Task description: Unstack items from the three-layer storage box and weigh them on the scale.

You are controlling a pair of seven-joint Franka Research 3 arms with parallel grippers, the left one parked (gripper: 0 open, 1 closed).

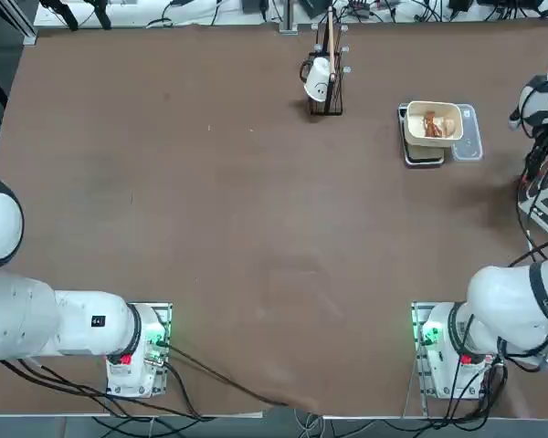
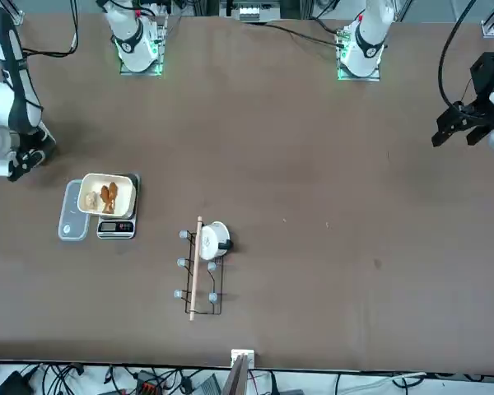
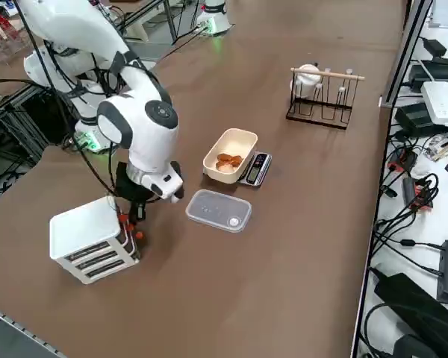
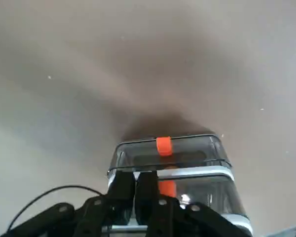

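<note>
The three-layer storage box (image 3: pixel 89 239), white with slatted drawers and orange tabs, stands near the table's right edge. My right gripper (image 4: pixel 135 183) hangs low against the box's front, its fingers pressed together just beside an orange tab (image 4: pixel 166 188), with nothing between them. The right side view shows the gripper (image 3: pixel 137 215) tucked under the wrist by the box's corner. The scale (image 3: pixel 257 168) carries a cream bowl (image 3: pixel 230 154) holding three items, two reddish-brown lumpy pieces (image 2: pixel 109 196) and a tan round piece (image 2: pixel 91 198).
A translucent lid (image 3: pixel 218 210) lies flat on the table between the box and the scale. A black wire stand with a white cup (image 3: pixel 319 93) is at the far side. Cables and equipment crowd the table's far edge.
</note>
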